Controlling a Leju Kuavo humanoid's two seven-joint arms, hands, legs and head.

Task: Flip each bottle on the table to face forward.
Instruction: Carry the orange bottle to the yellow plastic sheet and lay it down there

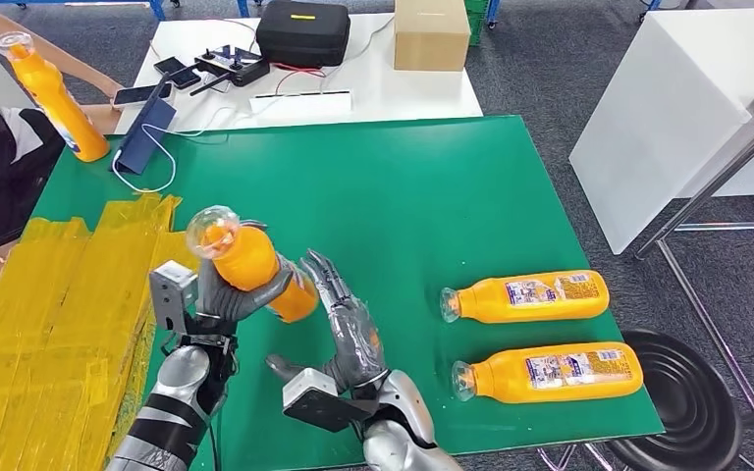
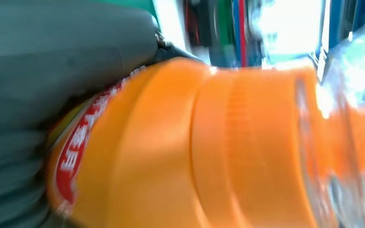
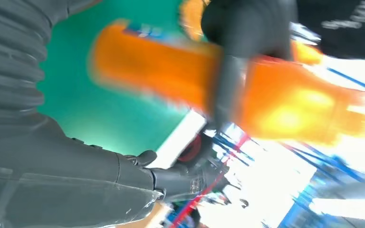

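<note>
At lower left, the left hand (image 1: 218,302) grasps a tilted orange bottle (image 1: 251,263) above the green desk (image 1: 403,186); the right hand (image 1: 351,334) is released beside it.

Blurred orange bottle (image 3: 180,71) above the green desk (image 3: 104,118), crossed by a dark finger (image 3: 228,85) of the left robot hand; grey ribbed right robot hand (image 3: 52,156) in foreground.

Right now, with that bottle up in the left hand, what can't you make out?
- Held bottle: label side hidden by the left hand in head view; both wrist views blurred.
- Right hand: touching it or not, unclear.
- Label text on the two lying bottles: too small.
</note>
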